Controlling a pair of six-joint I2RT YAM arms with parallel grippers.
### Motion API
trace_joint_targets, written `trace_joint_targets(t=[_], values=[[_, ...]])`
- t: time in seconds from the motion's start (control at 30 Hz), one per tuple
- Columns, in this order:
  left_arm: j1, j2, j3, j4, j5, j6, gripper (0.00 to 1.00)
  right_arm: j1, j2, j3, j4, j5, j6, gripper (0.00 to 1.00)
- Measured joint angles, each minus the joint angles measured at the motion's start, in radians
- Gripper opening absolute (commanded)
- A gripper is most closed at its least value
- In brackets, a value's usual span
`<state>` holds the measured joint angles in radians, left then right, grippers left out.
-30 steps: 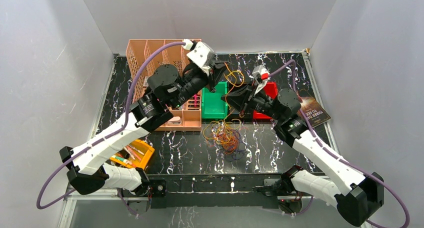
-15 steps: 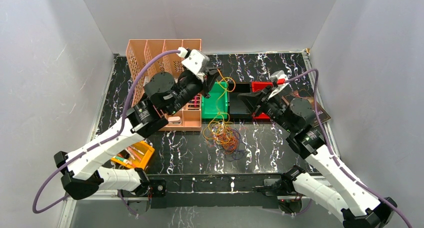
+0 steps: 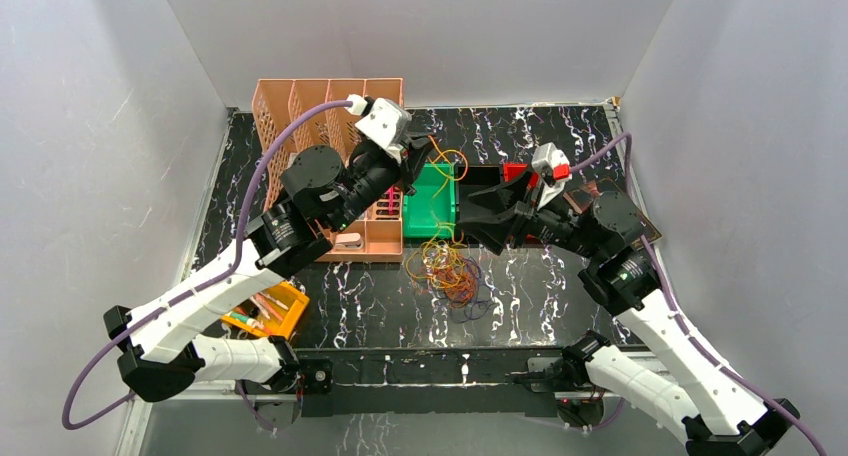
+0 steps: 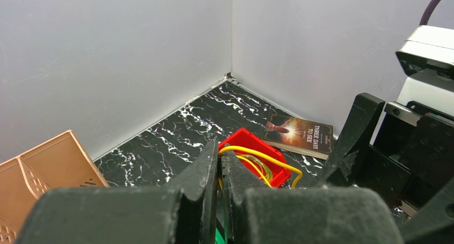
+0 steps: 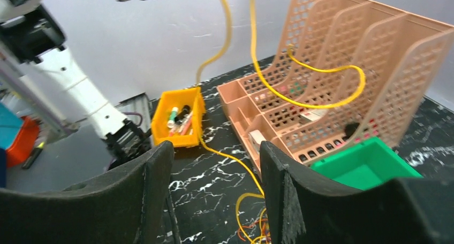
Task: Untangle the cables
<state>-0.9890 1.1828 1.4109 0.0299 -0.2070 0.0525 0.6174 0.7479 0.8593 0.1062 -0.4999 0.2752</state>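
Above the pile point(image 3: 452, 271), left gripper point(image 4: 219, 154) is still pinching a yellow cable point(image 4: 265, 157) while right gripper point(image 5: 214, 150) is opening for another grasp.

walls point(image 3: 420, 36): plain pale grey, three sides | tabletop point(image 3: 380, 306): black, white marble veins | light: even, soft

Book point(image 4: 297, 135) lying flat near the far right corner of the table point(image 4: 176, 131), dark cover, title in pale capitals "THREE DAYS TO SEE", finer print beneath too small to read
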Motion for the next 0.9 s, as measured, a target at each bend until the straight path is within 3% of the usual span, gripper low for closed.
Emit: trace_joint_targets(t=[0.33, 0.47, 0.6, 0.77, 0.9], values=[[0.000, 0.017, 0.000, 0.023, 0.001, 0.000, 0.00, 0.000, 0.126, -0.008, 0.238, -0.185, 0.142, 0.70], [0.000, 0.033, 0.000, 0.027, 0.003, 0.000, 0.00, 0.000, 0.195, -0.020, 0.322, -0.211, 0.172, 0.63], [0.000, 0.047, 0.000, 0.031, 0.005, 0.000, 0.00, 0.000, 0.239, -0.037, 0.370, -0.215, 0.193, 0.47], [0.000, 0.053, 0.000, 0.037, 0.005, -0.001, 0.00, 0.003, 0.257, -0.046, 0.401, -0.201, 0.202, 0.15], [0.000, 0.054, 0.000, 0.038, 0.005, -0.001, 0.00, 0.006, 0.251, -0.066, 0.411, -0.157, 0.207, 0.01]])
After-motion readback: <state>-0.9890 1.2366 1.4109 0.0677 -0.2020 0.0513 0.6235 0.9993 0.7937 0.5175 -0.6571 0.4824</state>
